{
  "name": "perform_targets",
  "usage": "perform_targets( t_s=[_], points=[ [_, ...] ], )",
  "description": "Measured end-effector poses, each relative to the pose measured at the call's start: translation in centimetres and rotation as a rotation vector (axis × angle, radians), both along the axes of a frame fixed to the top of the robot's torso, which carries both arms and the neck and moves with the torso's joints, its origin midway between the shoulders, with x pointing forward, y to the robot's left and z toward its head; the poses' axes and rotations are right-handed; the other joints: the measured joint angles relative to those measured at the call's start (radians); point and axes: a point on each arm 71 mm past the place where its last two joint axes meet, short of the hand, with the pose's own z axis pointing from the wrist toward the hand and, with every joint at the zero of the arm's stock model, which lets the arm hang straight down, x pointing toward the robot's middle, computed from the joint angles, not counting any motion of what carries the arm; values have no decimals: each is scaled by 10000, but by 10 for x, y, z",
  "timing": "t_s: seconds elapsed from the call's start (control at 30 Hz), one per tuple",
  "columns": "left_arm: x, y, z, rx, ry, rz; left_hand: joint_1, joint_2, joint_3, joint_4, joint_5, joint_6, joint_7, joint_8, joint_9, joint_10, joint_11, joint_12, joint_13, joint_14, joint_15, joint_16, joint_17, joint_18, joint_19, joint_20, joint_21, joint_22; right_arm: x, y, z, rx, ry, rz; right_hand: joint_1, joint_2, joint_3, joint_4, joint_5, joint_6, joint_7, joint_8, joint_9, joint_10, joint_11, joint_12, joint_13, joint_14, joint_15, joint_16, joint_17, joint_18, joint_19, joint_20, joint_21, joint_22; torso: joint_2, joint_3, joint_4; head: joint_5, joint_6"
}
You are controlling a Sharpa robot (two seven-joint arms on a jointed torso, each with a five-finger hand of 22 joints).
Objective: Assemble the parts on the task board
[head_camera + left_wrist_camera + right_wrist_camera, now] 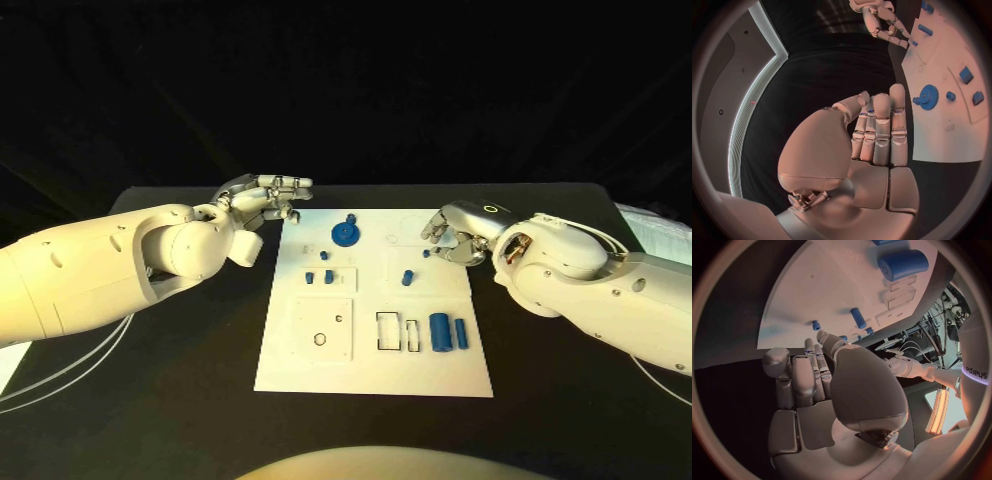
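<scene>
The white task board (375, 355) lies in the middle of the black table. A blue gear (345, 233) sits near its far edge, and it also appears in the left wrist view (927, 96). Small blue pegs (319, 277) stand mid-board, and two blue cylinders (449, 331) lie at the near right. My left hand (268, 196) hovers off the board's far left corner, fingers side by side (881, 131), holding nothing. My right hand (459, 240) is over the board's right edge. Its fingertips are close to a small blue peg (427, 253), with nothing plainly in its grip.
Black rectangular outlines (397, 332) and an oval slot (319, 340) mark the board's near half. White cables (58, 375) trail over the table at the near left. Bare black table (173, 400) surrounds the board. Something white (656, 235) lies at the table's right edge.
</scene>
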Motion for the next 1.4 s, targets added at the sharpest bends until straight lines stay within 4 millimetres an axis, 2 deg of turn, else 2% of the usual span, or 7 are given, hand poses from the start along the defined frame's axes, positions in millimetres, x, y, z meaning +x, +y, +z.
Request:
perform_targets(
  t_s=[0.27,0.33,0.77,0.83,0.93,1.17,1.4],
  points=[
    [-4,-3,3,-517,-6,129,3,3,-45,12,0,0,0,0,-14,-40,41,55,21,-10,10,-7,-22,-1,0,0,-58,-16,1,7,-5,-434,52,127,-47,-47,152,-43,0,9,-11,0,-3,-27,-27,-12,-182,-6,-84,24,-1,0,36,-37,12,16,15,-6,11,-17,-49],
    [-5,-4,3,-592,-19,143,3,3,-56,1,11,-1,0,0,-24,-41,41,61,37,-34,33,-7,-49,0,1,-1,-58,-31,0,8,-7,-540,137,182,-47,-47,176,-68,0,54,-55,0,-3,-27,-28,-12,-246,0,-184,24,-1,0,37,-37,12,27,23,-6,12,-21,-62],
    [-6,-3,4,-748,-82,221,4,3,-113,1,37,-39,37,0,-50,-155,72,140,58,-43,43,-7,-118,-1,1,-1,-95,-56,0,10,-13,-1140,197,122,-104,-95,303,-34,-92,144,-146,1,9,81,-153,-14,-455,2,-254,63,-3,1,69,-145,17,66,17,-6,9,-53,-162],
    [-6,-3,4,-751,-87,218,4,3,-113,1,37,-40,37,0,-49,-185,43,140,66,-69,68,-7,-133,-1,1,-1,-95,-61,1,11,-13,-1170,170,129,-182,-17,394,-50,-200,207,-204,1,27,147,-162,-11,-496,2,-254,63,0,1,69,-145,60,92,17,-5,14,-39,-172],
    [-6,-4,4,-752,-94,212,4,3,-140,-26,37,-40,36,0,-62,-221,79,198,66,-90,50,-7,-147,-1,2,-1,-132,-68,1,12,-13,-1211,140,127,-223,24,499,-77,-371,288,-178,0,45,236,-175,-10,-556,2,-254,75,8,1,69,-145,80,108,16,1,17,-25,-191],
    [-6,-3,5,-742,-105,219,-35,43,-167,2,37,-77,73,-1,-63,-220,79,204,78,-105,37,-7,-157,-2,2,-1,-134,-70,2,13,-14,-1260,105,123,-301,105,634,-84,-440,659,-224,80,132,670,-237,80,-622,2,-253,185,108,1,141,-217,166,316,12,1,12,0,-221],
    [-6,-4,5,-723,-121,192,-35,43,-167,2,37,-77,73,-1,-72,-220,79,204,78,-105,38,-7,-156,-3,2,-1,-134,-80,2,15,-14,-1327,67,88,-281,252,814,-264,-505,952,-279,192,195,1029,-303,129,-619,2,-253,237,144,0,182,-249,278,441,10,-5,9,-17,-253]
  ],
)
